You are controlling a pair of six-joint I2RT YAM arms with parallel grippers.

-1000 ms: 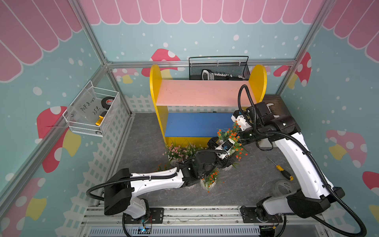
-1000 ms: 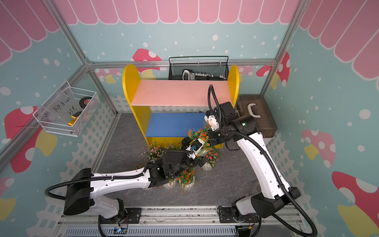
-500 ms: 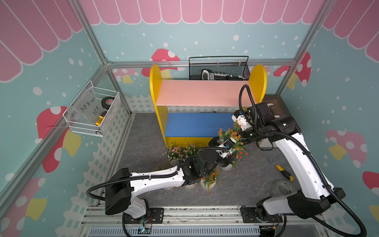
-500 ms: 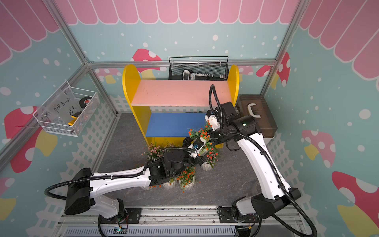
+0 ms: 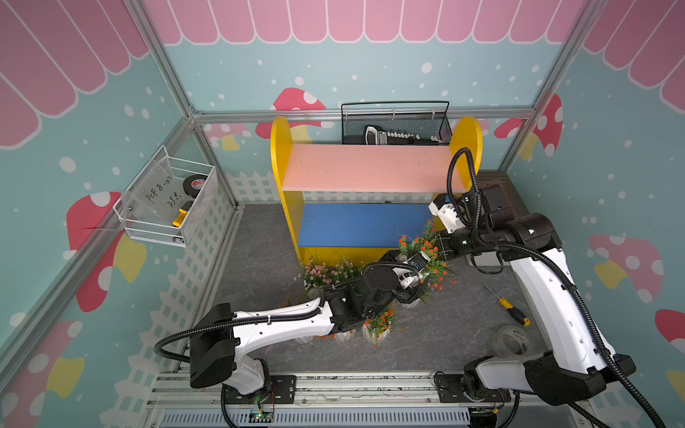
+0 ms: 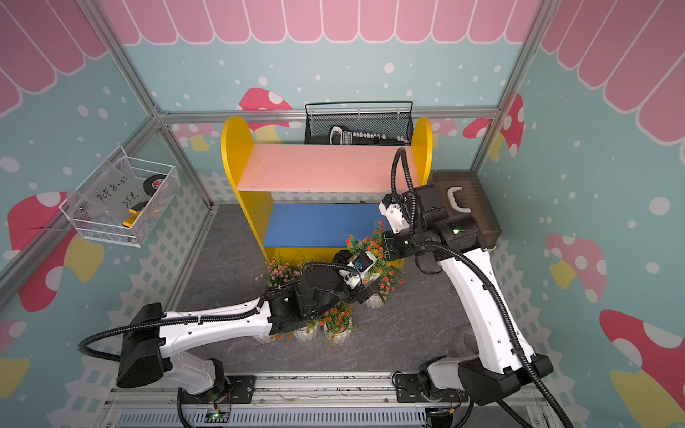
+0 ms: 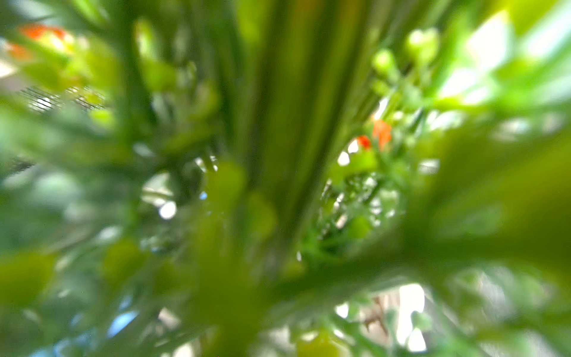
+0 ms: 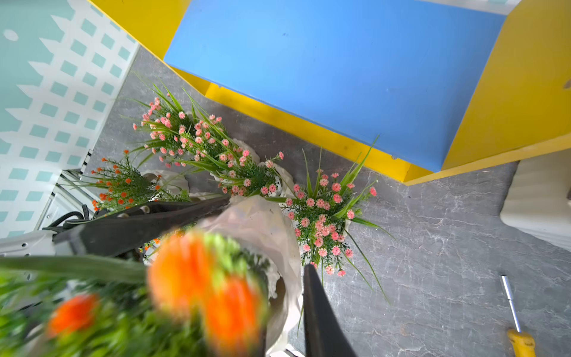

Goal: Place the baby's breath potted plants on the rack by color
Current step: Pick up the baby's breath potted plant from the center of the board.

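Observation:
An orange-flowered baby's breath potted plant (image 5: 430, 255) (image 6: 378, 252) hangs tilted in front of the rack (image 5: 281, 155), between both arms. My left gripper (image 5: 414, 293) (image 6: 362, 292) is shut on its white pot (image 8: 256, 222); one left finger (image 8: 139, 225) lies along the pot. My right gripper (image 5: 443, 249) (image 8: 284, 278) straddles the pot rim, slightly open, with its outer finger (image 8: 321, 315) just off the wall. The left wrist view shows only blurred foliage (image 7: 278, 123). Pink-flowered plants (image 5: 322, 272) (image 8: 247, 173) and orange ones (image 5: 381, 322) stand on the floor. The pink shelf (image 5: 370, 170) and blue shelf (image 5: 363, 224) are bare.
A black wire basket (image 5: 394, 124) stands behind the rack and a white wire basket (image 5: 170, 207) hangs on the left wall. A screwdriver (image 5: 511, 313) (image 8: 513, 309) and a tape roll (image 5: 513, 342) lie at the right. A brown case (image 6: 463, 200) sits beside the rack.
My left gripper has closed on the orange plant's pot. The right jaws have parted a little. The plant has stayed in place.

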